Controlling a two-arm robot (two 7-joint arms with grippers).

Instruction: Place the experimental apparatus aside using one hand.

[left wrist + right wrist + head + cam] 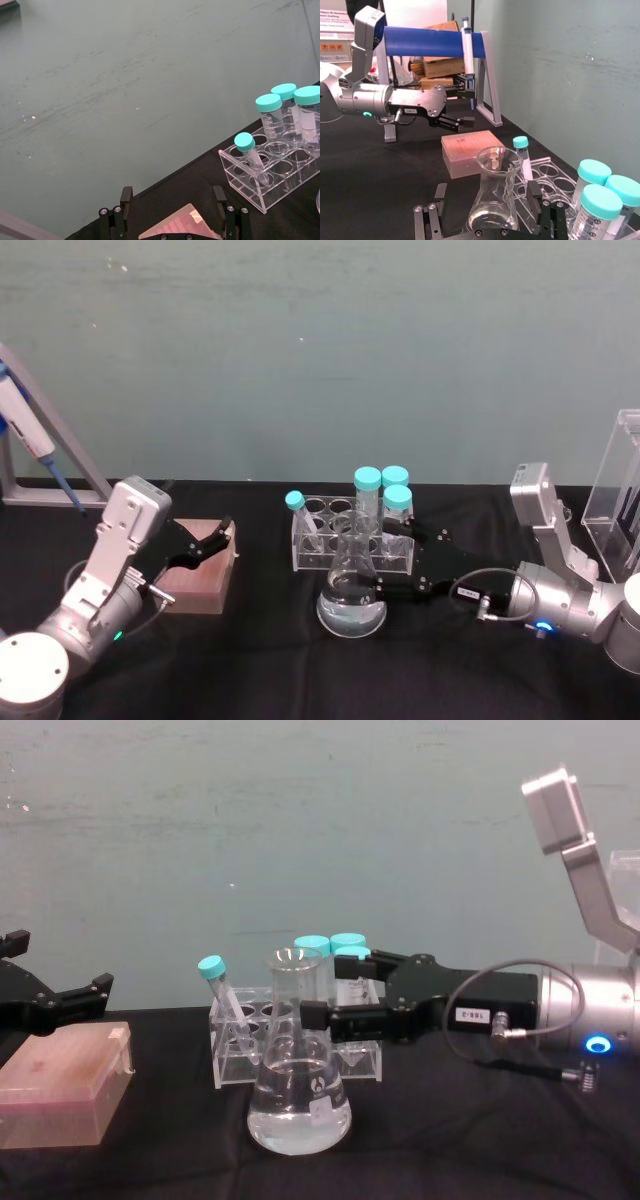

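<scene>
Conical glass flask [352, 592], clear liquid pooled in its base, stands upright on the black-clothed surface [260, 650], just in front of a clear acrylic rack [232, 1065] carrying four teal-capped tubes [368, 480], one of them slim and tilted. The black right end effector [380, 562] is just short of the flask's neck, fingers spread. The left end effector [218, 540], likewise spread, hovers over a pink box [198, 588].

the clear conical glass flask [351, 605] at the frame's lower centre is gleaming glossy and smooth; the black cloth table cover [250, 670] is looking matt.
</scene>
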